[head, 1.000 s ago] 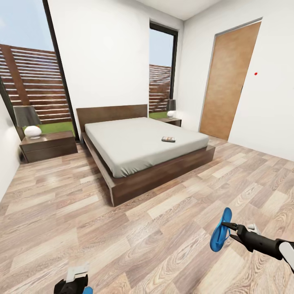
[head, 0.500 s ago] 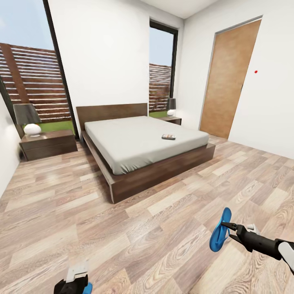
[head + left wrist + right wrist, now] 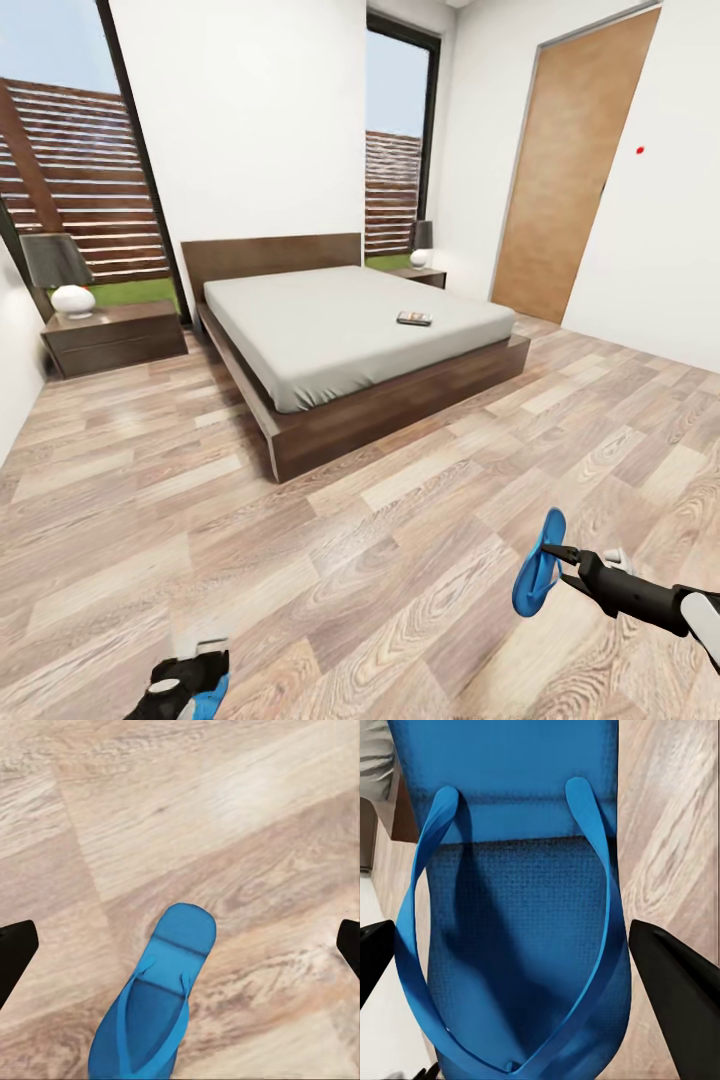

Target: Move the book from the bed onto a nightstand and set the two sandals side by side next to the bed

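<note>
Holding one blue sandal (image 3: 538, 566) out in front of the robot, the right gripper (image 3: 553, 556) has its dark fingers closed on the sandal's edge, the sole hanging on edge above the wood-plank floor (image 3: 380, 560). Seen from the right wrist, that sandal (image 3: 514, 907) sits close between the two black fingers (image 3: 675, 1005), its straps facing the camera.

Low at the robot's left, the left gripper (image 3: 195, 675) is open and empty above the other sandal (image 3: 207, 697), of which a blue sliver peeks out beside the hand. From the left wrist that sandal (image 3: 154, 1005) lies on the planks with its rounded end pointing away; the dark fingertips (image 3: 15, 952) stand far out at either side, so the jaws do not pinch it.

Further off across the bare floor stands the bed (image 3: 350, 340), its grey mattress on a dark frame with the headboard against the white wall. The book (image 3: 414, 319) lies flat on the mattress, toward the side nearer the wooden door (image 3: 565, 170). A nightstand (image 3: 115, 335) with a lamp (image 3: 65, 275) stands beside the bed at the tall window, and the other nightstand (image 3: 420, 276) sits at the far side of the headboard.
</note>
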